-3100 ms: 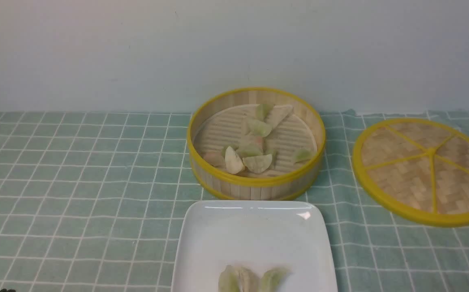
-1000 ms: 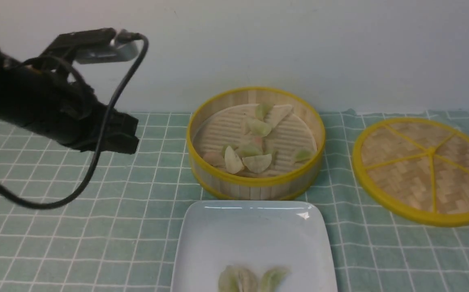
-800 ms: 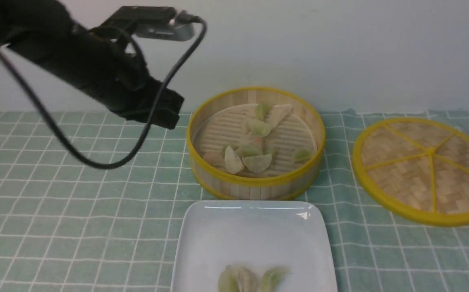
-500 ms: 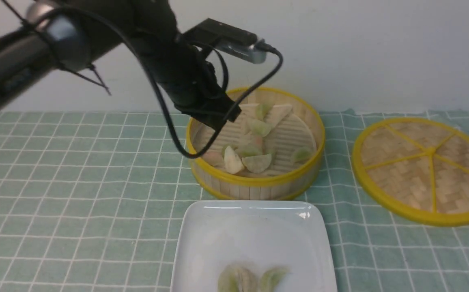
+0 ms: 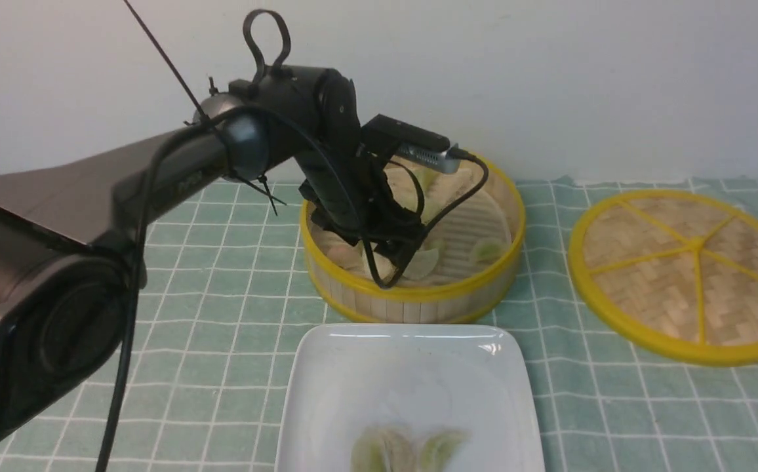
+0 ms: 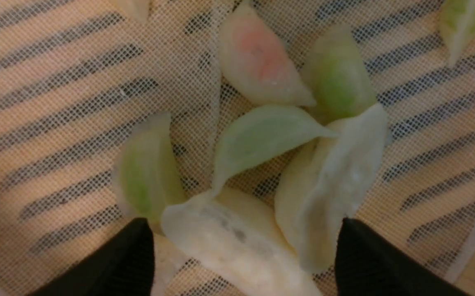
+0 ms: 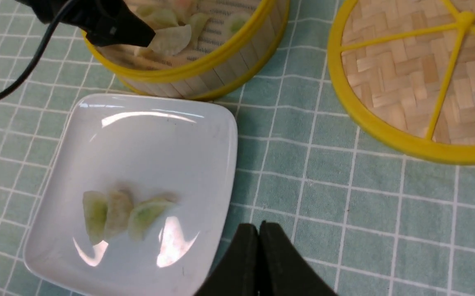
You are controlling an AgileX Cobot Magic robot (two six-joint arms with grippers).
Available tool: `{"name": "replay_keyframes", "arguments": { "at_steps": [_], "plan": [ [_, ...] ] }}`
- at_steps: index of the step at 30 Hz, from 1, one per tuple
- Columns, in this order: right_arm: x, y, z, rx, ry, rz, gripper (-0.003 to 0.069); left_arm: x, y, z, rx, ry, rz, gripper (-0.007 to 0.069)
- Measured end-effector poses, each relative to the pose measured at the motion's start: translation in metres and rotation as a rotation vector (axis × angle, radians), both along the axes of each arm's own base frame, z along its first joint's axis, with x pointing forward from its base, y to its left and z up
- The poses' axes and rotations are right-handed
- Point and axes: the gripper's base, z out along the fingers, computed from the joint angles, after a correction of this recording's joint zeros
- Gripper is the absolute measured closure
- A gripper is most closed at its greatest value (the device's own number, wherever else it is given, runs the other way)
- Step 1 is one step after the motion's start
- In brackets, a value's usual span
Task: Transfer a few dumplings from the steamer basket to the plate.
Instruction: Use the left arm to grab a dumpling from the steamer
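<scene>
Lettering: I make out faint marks on the link of my left arm [image 5: 182, 180], too small to read.
Left tool: I have the left tool [image 6: 245, 255] wide open, fingertips low over the steamer basket [image 5: 418, 298]; pale dumplings [image 6: 237, 238] lie between and just beyond them, and I cannot tell whether they touch.
Right tool: I see the right tool [image 7: 260, 228] clenched, tips together, to the right of the basket's near side.
Basket dumplings: white, green and pink-tinted, on the basket's ridged floor.
Plate: the white plate [image 5: 412, 387] sits on my side of the basket, bearing three dumplings.
Woven disc: the yellow-rimmed disc [image 5: 648, 288] lies right of the basket.
</scene>
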Motion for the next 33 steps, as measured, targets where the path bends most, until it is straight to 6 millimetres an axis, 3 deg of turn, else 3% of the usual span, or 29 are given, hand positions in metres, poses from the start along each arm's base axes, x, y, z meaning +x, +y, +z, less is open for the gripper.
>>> {"name": "replay_keyframes", "arguments": {
  "at_steps": [13, 15, 18, 19, 20, 21, 31, 33],
  "plan": [
    [0.001, 0.004, -0.001, 0.039, 0.003, 0.027, 0.0672, 0.009, -0.004, -0.014, -0.013, -0.025, 0.011, 0.0105],
    [0.001, 0.004, -0.001, 0.037, -0.001, 0.034, 0.0672, 0.009, -0.004, -0.015, -0.012, -0.025, 0.011, 0.0162],
    [0.001, 0.005, -0.001, 0.035, -0.005, 0.043, 0.0672, 0.01, -0.004, -0.014, -0.009, -0.029, 0.01, 0.0314],
    [0.0, 0.005, -0.001, 0.035, -0.007, 0.046, 0.0672, 0.011, -0.003, -0.014, -0.006, -0.035, 0.013, 0.0414],
    [0.0, 0.005, -0.001, 0.035, -0.007, 0.046, 0.0672, 0.011, -0.003, -0.014, -0.006, -0.034, 0.013, 0.0427],
    [0.001, 0.005, -0.001, 0.036, -0.007, 0.046, 0.0672, 0.011, -0.003, -0.013, -0.015, -0.035, 0.02, 0.0496],
    [0.001, 0.005, -0.001, 0.038, -0.008, 0.047, 0.0672, 0.001, 0.001, 0.005, -0.004, -0.006, 0.01, 0.0495],
    [0.001, 0.005, -0.001, 0.038, -0.012, 0.045, 0.0672, -0.003, 0.002, 0.025, -0.02, -0.04, 0.008, 0.0495]
  ]
}}
